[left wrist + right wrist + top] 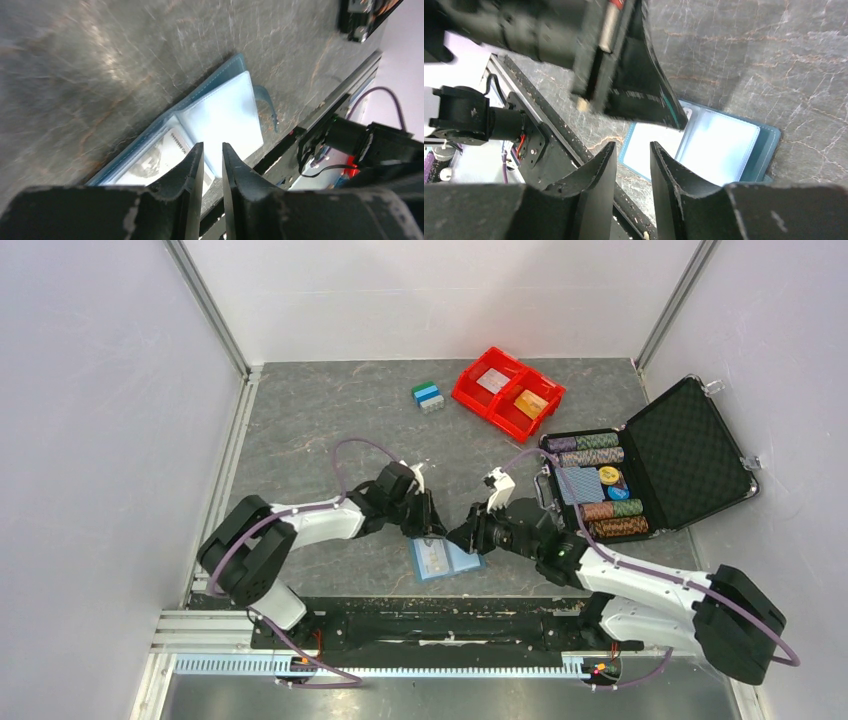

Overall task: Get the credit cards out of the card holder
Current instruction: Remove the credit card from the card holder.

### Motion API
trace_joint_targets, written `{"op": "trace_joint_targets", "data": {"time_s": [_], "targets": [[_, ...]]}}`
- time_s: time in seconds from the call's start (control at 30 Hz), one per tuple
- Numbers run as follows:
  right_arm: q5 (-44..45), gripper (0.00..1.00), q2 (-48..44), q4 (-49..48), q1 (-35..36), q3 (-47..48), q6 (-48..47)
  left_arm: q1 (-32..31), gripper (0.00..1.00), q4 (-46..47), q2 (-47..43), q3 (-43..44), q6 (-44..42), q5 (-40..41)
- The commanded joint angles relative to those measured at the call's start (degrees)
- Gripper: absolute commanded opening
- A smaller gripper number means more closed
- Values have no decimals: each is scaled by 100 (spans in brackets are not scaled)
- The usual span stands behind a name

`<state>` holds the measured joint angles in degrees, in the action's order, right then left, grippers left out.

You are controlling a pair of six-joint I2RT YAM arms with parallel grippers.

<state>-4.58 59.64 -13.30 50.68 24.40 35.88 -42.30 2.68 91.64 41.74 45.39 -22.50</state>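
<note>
The light-blue card holder (446,558) lies spread open on the table near the front edge. It also shows in the left wrist view (225,110) and the right wrist view (719,145). A whitish card with grey print (155,160) sits in one panel; the other panel looks blank. My left gripper (425,526) (212,145) hovers over the middle of the holder's back edge, jaws a narrow gap apart, holding nothing. My right gripper (468,538) (633,144) is above the middle of the holder's back edge, slightly open and empty. An orange card (531,403) and a whitish card (493,381) lie in the red bin.
The red two-compartment bin (470,398) stands at the back centre, with a small blue-green block (428,396) to its left. An open black case (690,450) with poker chips (590,450) and a blue patterned deck (578,484) is at the right. The front rail runs just in front of the holder.
</note>
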Motion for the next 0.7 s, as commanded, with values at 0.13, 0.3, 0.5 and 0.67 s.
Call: {"op": "trace_joint_targets", "data": {"time_s": [0.13,0.3,0.5,0.67], "targets": [[-420,32,790,-858,40,-124,205,471,28,-1066,-1501,-123,-87,748],[-606,30,1312,-1003,11,-23,241,469,26,-1189,-1944,-579,-11,586],[-840,29,1626,-1016,-257,113,270,469,22,-872,-2084,-1122,67,478],[-1088,27,1985,-1117,-330,138,367,469,18,-166,-1836,-1322,183,-38]]}}
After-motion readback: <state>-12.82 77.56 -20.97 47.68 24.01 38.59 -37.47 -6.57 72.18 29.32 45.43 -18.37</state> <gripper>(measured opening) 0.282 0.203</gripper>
